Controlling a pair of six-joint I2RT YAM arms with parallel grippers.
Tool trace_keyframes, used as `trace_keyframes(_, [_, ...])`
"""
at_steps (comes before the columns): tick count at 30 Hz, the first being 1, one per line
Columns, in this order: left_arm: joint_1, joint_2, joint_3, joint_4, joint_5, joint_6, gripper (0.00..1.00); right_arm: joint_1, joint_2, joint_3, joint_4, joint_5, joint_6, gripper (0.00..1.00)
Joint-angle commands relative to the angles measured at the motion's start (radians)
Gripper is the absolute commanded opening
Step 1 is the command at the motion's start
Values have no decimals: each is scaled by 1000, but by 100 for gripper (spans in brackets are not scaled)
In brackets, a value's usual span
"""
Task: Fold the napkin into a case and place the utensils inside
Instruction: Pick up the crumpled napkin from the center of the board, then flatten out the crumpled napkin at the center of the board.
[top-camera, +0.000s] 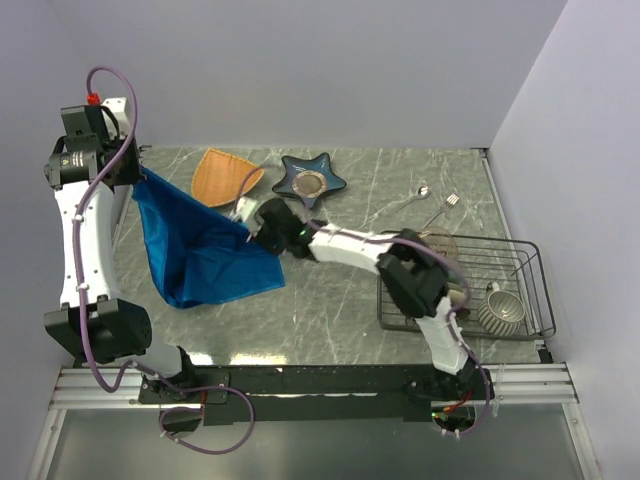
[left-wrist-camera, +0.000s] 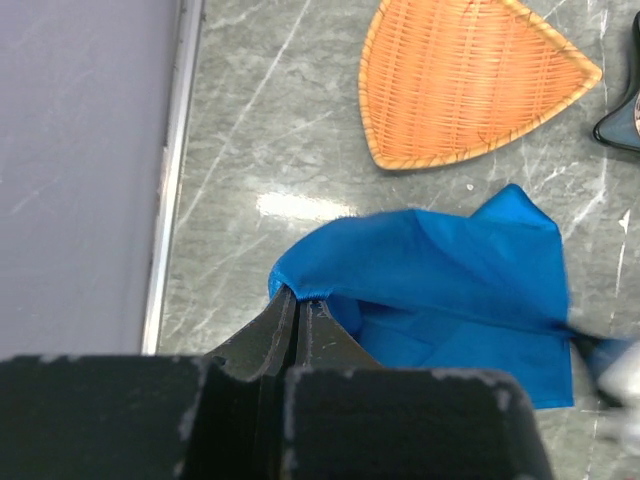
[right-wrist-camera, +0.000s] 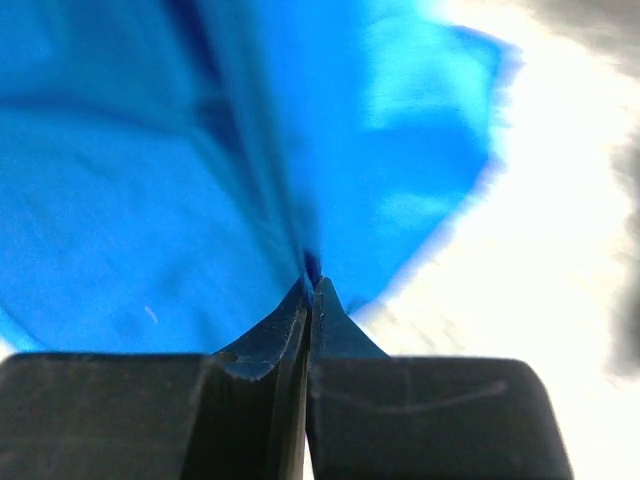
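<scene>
Grey marble table, bright blue napkin draped, creased

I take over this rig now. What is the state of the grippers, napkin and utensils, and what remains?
Left gripper: shut on a napkin corner, raised at far left.
Right gripper: shut on another corner, near the middle.
Napkin: hangs between them, lower part on the table; not folded yet.
Spoon and fork: on the table, far right, untouched.
Left to do: fold it, put both inside.
</scene>
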Motion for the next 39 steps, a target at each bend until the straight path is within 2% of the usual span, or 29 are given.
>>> trace_keyframes(1, [9,-67,42,47,18,56,1,-88,-231,3,-56,-76,30,0])
trace_keyframes(8, [8,-149,108,99,143,188,1,-172,-400,155,-231,-127,-37,0])
trace_keyframes(14, [10,-316,30,233,128,255,1,-185,-555,229,-361,-121,-80,0])
trace_keyframes(17, [10,-408,-4,250,105,281,1,-176,-638,242,-414,-121,-82,0])
trace_keyframes(23, [9,-620,-101,296,50,360,2,-94,-818,203,-510,-102,-86,0])
trace_keyframes(26, [8,-720,-136,320,42,384,2,-1,-917,160,-541,-76,-108,0])
trace_keyframes(29, [10,-771,-119,330,6,375,1,73,-963,189,-594,-50,-80,0])
trace_keyframes(35, [8,-736,-35,282,5,366,1,101,-951,321,-685,2,-37,0])
trace_keyframes(39, [8,-676,-21,247,65,354,3,99,-917,309,-688,117,-89,0])
